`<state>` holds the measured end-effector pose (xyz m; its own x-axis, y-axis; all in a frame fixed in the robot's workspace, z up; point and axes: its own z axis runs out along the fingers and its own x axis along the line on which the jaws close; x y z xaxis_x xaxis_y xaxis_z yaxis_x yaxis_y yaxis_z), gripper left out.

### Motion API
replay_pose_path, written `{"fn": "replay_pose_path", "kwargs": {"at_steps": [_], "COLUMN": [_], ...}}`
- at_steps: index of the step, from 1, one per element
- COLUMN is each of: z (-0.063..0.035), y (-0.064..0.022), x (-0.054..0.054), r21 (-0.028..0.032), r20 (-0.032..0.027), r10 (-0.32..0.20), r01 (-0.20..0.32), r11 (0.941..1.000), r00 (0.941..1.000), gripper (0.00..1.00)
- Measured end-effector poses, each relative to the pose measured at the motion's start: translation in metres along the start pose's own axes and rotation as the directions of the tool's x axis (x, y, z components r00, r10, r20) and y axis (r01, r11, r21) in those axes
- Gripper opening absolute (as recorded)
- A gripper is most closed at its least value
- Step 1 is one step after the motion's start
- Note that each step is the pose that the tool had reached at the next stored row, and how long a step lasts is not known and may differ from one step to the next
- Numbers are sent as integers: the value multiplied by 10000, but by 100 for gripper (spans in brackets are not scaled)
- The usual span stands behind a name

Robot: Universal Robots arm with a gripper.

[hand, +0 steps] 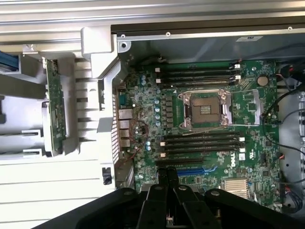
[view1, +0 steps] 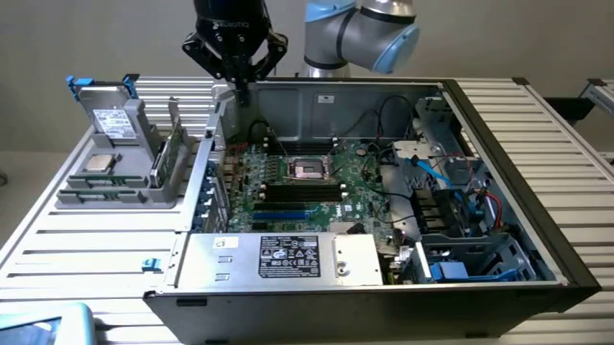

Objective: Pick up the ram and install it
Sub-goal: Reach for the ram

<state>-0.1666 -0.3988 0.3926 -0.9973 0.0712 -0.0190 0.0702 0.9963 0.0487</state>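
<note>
Black end effector (view1: 240, 83): closed, fingers together, gripping nothing. It hangs over the open black computer case (view1: 287, 316), near the wall on the exterior view's left. Long green ram stick (view1: 168, 159) stands on edge in the grey plastic holder (view1: 115, 194) beside the case (not yet picked). Black motherboard slots (view1: 305, 191) look vacant. Progress: 0 of 2 steps done.

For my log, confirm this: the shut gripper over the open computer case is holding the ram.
Not right: the gripper is shut but holds nothing over the computer case. The ram stands in the grey holder beside the case, as the exterior view shows.
</note>
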Motion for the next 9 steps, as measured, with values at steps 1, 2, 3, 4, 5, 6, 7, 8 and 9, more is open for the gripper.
{"fn": "replay_pose_path", "kwargs": {"at_steps": [1,2,3,4,5,6,7,8,9], "z": [-1,-1,-2,-3,-4,-4,-5,-6,-6], "y": [-2,-6,-9,-11,-14,-17,-20,-23,-25], "x": [37,83,128,173,218,262,306,349,392], "r21": [0,-1,0,-1,0,-1,0,-1,0], "r20": [0,0,0,0,0,0,0,0,0], "r10": [1,-1,-1,-1,1,-1,-1,-1,0], "r01": [-1,1,1,1,-1,1,1,1,0], "r11": [10000,10000,10000,10000,10000,10000,10000,10000,10000], "r00": [10000,10000,10000,10000,10000,10000,10000,10000,10000], "gripper": [11,11,11,11,11,11,11,11,11]}}
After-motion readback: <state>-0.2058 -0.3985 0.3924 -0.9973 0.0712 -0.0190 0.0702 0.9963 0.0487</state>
